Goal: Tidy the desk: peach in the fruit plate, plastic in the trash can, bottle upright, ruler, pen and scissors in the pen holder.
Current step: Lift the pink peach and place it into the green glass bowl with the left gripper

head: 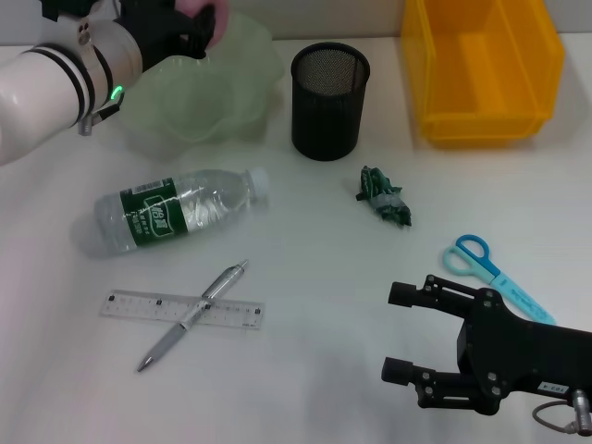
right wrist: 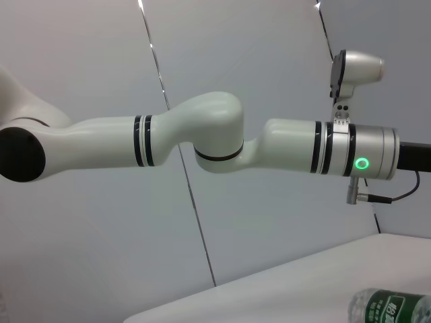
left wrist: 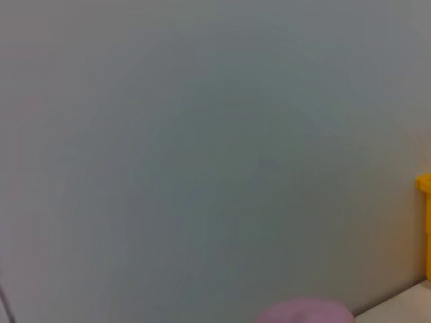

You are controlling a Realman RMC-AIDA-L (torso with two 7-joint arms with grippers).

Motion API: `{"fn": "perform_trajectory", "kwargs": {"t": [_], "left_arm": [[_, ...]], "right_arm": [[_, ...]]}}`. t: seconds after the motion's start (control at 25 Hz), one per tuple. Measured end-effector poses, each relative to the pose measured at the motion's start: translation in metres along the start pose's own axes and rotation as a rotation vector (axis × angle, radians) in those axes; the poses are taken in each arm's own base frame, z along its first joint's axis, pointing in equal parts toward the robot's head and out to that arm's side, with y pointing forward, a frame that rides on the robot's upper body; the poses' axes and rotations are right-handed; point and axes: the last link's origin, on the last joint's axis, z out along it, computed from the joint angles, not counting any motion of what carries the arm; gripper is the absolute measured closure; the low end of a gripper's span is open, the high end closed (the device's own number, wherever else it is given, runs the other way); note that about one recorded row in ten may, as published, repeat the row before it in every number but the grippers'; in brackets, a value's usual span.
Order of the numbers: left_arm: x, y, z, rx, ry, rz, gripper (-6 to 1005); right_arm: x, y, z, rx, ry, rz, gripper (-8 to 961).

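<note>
- While the peach [head: 196, 11] shows only as a pink patch at the top edge, the left tool [head: 190, 32] is closed on it above the pale green fruit plate [head: 242, 92].
- Right of the plate stands the black mesh pen holder [head: 330, 100]; a yellow bin [head: 481, 69] sits far right.
- Nearer, the bottle [head: 176, 211] lies on its side on the white worktop [head: 314, 305].
- A pen [head: 192, 315] lies across the ruler [head: 182, 310].
- Crumpled green plastic [head: 386, 197] lies mid-worktop; blue scissors [head: 495, 276] lie right.
- Near right, the right tool [head: 400, 333] hovers with fingers spread, holding nothing.
</note>
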Motion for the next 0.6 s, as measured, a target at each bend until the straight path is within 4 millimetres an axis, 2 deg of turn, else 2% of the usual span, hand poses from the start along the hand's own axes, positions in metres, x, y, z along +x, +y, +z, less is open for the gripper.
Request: {"fn": "perform_trajectory", "kwargs": {"t": [0.28,0.6], "left_arm": [[0.0002,0.0026,-0.0002,-0.005,0.002,0.004,683],[0.0010,0.0024,-0.0003,-0.001,0.007,0.005,358]], "right_arm": [[-0.0010,-0.0010,0.0007,-0.001,-0.001,-0.003,129],[-0.0015,-0.0019,0.0001,0.006,-0.004,-0.005,130]]}}
